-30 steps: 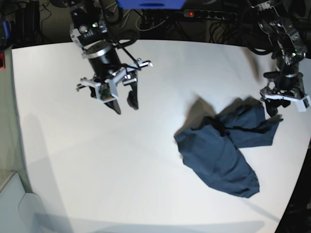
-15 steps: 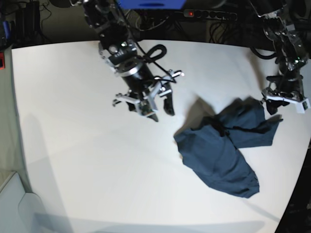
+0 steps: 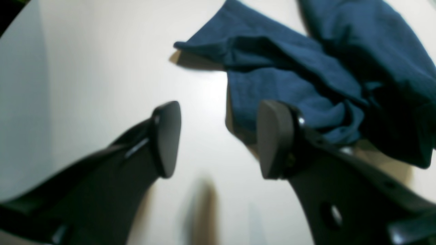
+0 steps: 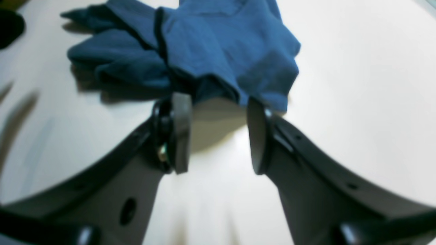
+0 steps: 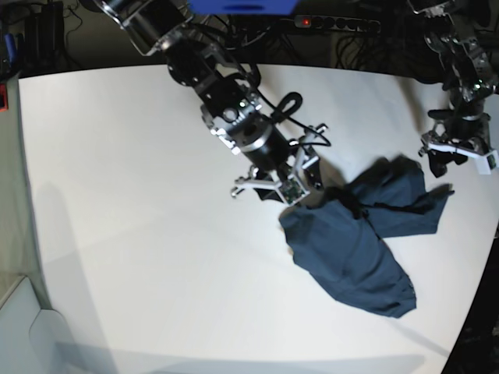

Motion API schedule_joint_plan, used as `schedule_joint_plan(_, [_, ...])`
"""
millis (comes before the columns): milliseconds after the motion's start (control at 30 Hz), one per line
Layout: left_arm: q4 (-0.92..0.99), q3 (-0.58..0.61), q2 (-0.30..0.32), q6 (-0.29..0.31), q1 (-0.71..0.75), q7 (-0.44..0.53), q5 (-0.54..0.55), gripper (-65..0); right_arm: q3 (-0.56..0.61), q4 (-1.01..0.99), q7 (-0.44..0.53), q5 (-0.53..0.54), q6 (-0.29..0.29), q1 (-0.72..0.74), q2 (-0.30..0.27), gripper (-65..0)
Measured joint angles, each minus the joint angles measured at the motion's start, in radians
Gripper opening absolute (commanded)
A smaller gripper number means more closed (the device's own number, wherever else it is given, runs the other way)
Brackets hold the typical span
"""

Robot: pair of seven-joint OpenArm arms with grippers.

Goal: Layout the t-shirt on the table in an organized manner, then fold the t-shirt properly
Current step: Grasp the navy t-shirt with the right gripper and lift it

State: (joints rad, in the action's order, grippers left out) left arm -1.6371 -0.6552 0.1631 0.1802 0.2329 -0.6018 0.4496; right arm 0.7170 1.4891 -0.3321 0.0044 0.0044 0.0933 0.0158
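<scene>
The dark navy t-shirt lies crumpled in a heap on the right part of the white table. My right gripper hangs open at the heap's upper-left edge. In the right wrist view the right gripper has its fingers just short of the t-shirt, with only bare table between them. My left gripper is open at the shirt's far right corner. In the left wrist view the left gripper has one finger over the edge of the t-shirt, the other over bare table.
A black power strip with a red light and tangled cables lie beyond the table's far edge. A blue object sits at the top. The table's curved edge runs close to the shirt on the right.
My right arm has moved from left of the table's middle to the shirt's upper-left edge. The left gripper has moved back slightly from the shirt's corner. The shirt has not moved.
</scene>
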Motion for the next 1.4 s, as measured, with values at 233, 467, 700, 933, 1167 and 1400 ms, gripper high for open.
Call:
schedule_joint_plan(233, [-0.053, -0.005, -0.002, 0.0, 0.04, -0.001, -0.003, -30.3, 0.062, -0.067, -0.001, 0.003, 0.0, 0.072, 0.001, -37.2])
schedule_joint_plan(467, [-0.059, -0.005, -0.01, 0.0, 0.054, 0.0, -0.004, -30.3, 0.069, -0.14, 0.003, 0.003, 0.0, 0.114, 0.053, -37.1])
schedule_joint_plan(700, [-0.06, -0.005, -0.014, 0.0, 0.071, -0.001, -0.003, -30.3, 0.069, -0.194, 0.061, 0.003, 0.0, 0.165, 0.062, -37.2])
schedule_joint_plan(933, [-0.06, -0.005, -0.016, 0.0, 0.073, -0.001, -0.003, -30.3, 0.068, -0.306, 0.116, 0.003, 0.0, 0.195, 0.064, -39.5])
schedule_joint_plan(1167, [-0.06, -0.005, -0.016, 0.0, 0.068, -0.001, -0.004, -30.3, 0.065, -0.321, 0.123, 0.003, 0.0, 0.221, 0.072, -65.0])
schedule_joint_plan(1400, [-0.06, -0.005, -0.016, 0.0, 0.069, -0.001, -0.003, -30.3, 0.063, -0.284, 0.118, 0.003, 0.0, 0.256, 0.037, -65.0])
